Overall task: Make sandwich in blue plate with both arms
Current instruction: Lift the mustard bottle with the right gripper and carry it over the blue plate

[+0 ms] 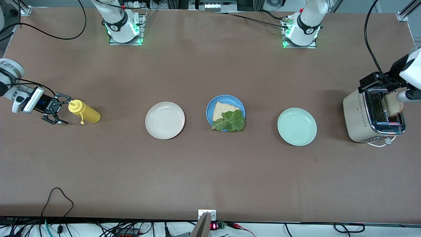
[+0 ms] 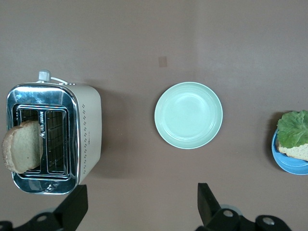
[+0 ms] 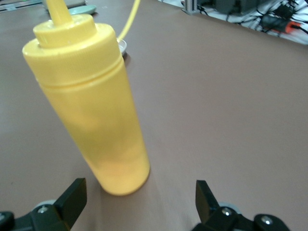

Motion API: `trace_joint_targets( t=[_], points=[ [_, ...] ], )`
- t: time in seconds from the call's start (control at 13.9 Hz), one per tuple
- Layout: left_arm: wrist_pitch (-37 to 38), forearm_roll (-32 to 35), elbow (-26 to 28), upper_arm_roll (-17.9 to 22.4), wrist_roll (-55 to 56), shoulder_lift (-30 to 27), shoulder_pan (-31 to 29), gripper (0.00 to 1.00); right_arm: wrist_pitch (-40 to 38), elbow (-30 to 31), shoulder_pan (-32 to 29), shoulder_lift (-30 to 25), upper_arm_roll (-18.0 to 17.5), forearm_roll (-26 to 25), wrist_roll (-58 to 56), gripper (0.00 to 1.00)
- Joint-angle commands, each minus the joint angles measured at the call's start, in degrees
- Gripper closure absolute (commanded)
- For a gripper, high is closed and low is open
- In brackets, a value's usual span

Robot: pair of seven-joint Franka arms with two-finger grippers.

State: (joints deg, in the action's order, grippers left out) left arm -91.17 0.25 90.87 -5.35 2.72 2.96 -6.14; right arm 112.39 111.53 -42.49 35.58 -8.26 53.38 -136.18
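Note:
The blue plate (image 1: 227, 97) sits mid-table with one bread slice (image 1: 222, 110) on it and a green lettuce leaf (image 1: 229, 121) on the slice's nearer edge. Plate (image 2: 288, 166), lettuce (image 2: 294, 127) and bread (image 2: 296, 151) also show in the left wrist view. A second bread slice (image 1: 393, 104) stands up out of the toaster (image 1: 361, 115). My left gripper (image 1: 371, 82) is up over the toaster, open and empty (image 2: 139, 207). My right gripper (image 1: 54, 110) is open beside a yellow squeeze bottle (image 1: 85, 112), not holding it (image 3: 139, 202).
A cream-white plate (image 1: 165, 120) lies toward the right arm's end of the blue plate. A pale mint-green plate (image 1: 297, 126) lies between the blue plate and the toaster (image 2: 86, 125). The yellow bottle (image 3: 91, 106) stands just ahead of the right fingers.

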Motion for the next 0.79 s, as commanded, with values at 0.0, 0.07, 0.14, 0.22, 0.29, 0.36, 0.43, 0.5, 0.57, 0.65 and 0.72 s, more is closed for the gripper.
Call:
trace_joint_targets(
  t=[0.0,0.07,0.14,0.22,0.29,0.36,0.43,0.5,0.57,0.65,0.72],
  points=[
    [0.6,-0.8,-0.7,-0.4,-1.0,-0.3,0.0,0.00,-1.9,-0.3,-0.5,1.5,-1.1,1.2,-3.1,0.00],
    [0.6,-0.8,-0.7,-0.4,-1.0,-0.3,0.0,0.00,-2.3,-0.2,-0.4,1.5,-1.1,1.2,-3.6,0.00],
    [0.5,-0.8,-0.7,-0.4,-1.0,-0.2,-0.1,0.00,-2.4,-0.1,-0.3,1.5,-1.7,1.3,-3.6,0.00],
    [0.4,-0.8,-0.7,-0.2,-1.0,-0.1,-0.1,0.00,-2.3,0.1,-0.2,1.6,-2.2,1.3,-3.6,0.00],
    [0.2,-0.8,-0.7,0.0,-1.0,-0.1,-0.1,0.00,-2.2,0.1,0.2,2.0,-2.3,1.3,-3.6,0.00],
    [-0.1,-1.0,-0.7,0.2,-1.0,-0.1,-0.1,0.00,-2.1,0.2,0.7,2.3,-2.3,1.3,-3.6,0.00],
    [-0.9,-1.0,-0.7,0.4,-1.0,-0.1,0.2,0.00,-1.8,0.2,0.8,2.3,-2.9,1.4,-3.6,0.00],
    [-1.1,-1.0,-0.7,1.0,-1.0,-0.1,0.8,0.00,-1.6,0.2,0.9,2.3,-3.7,1.4,-3.6,0.00],
    [-1.0,-1.0,-0.7,1.7,-1.0,-0.1,2.0,0.00,-1.5,0.2,1.1,2.3,-3.9,1.4,-3.5,0.00],
    [-1.0,-1.0,-0.7,2.8,-1.0,-0.1,2.8,0.00,-1.3,0.2,1.4,2.3,-4.0,1.5,-3.5,0.00],
    [-0.9,-1.0,-0.7,3.0,-1.0,-0.2,3.1,0.00,-1.3,0.2,2.1,2.3,-4.0,1.5,-3.4,0.00]
  ],
)
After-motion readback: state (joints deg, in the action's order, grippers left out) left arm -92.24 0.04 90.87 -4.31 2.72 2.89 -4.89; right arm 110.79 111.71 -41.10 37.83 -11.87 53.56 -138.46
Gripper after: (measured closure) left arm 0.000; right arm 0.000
